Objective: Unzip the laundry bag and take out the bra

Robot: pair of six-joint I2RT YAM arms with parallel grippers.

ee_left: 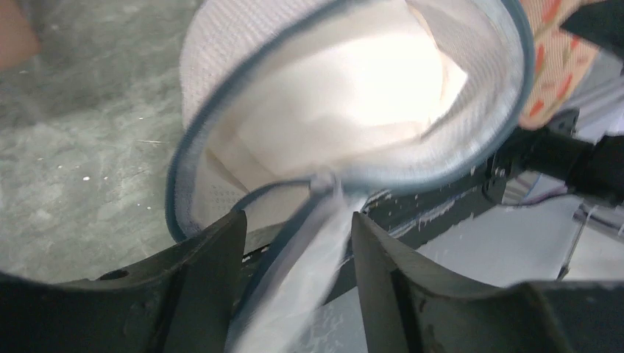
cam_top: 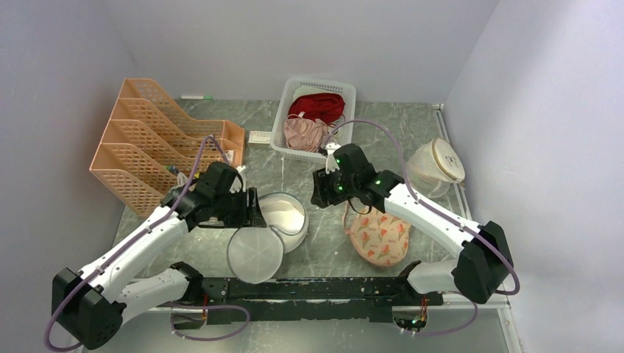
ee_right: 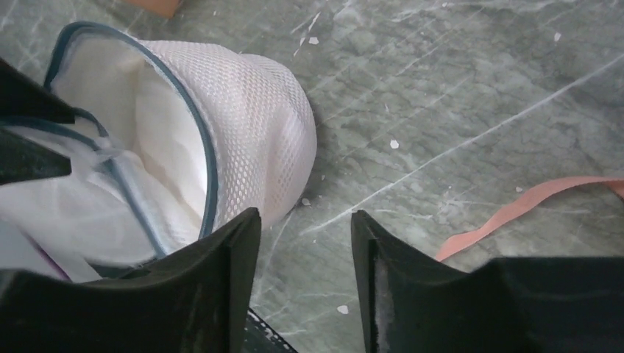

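The laundry bag (cam_top: 293,224) lies on the table with its dark blue-grey zipper rim undone. Its round mesh lid (cam_top: 255,255) hangs open toward the near edge. The white bra (ee_left: 346,88) fills the inside of the bag (ee_left: 210,73). My left gripper (cam_top: 254,209) is at the bag's left rim. In the left wrist view its jaws (ee_left: 298,217) stand apart, with the blurred lid (ee_left: 309,265) running between them. My right gripper (cam_top: 318,193) is open and empty (ee_right: 305,213) over bare table, just right of the bag (ee_right: 250,103).
A floral peach pouch (cam_top: 379,235) lies right of the bag. A white basket (cam_top: 324,79) at the back holds dark red (cam_top: 316,107) and pale pink (cam_top: 305,132) garments. An orange file rack (cam_top: 158,140) stands at the left and a translucent round bag (cam_top: 434,165) at the right. A pink strap (ee_right: 515,209) lies on the table.
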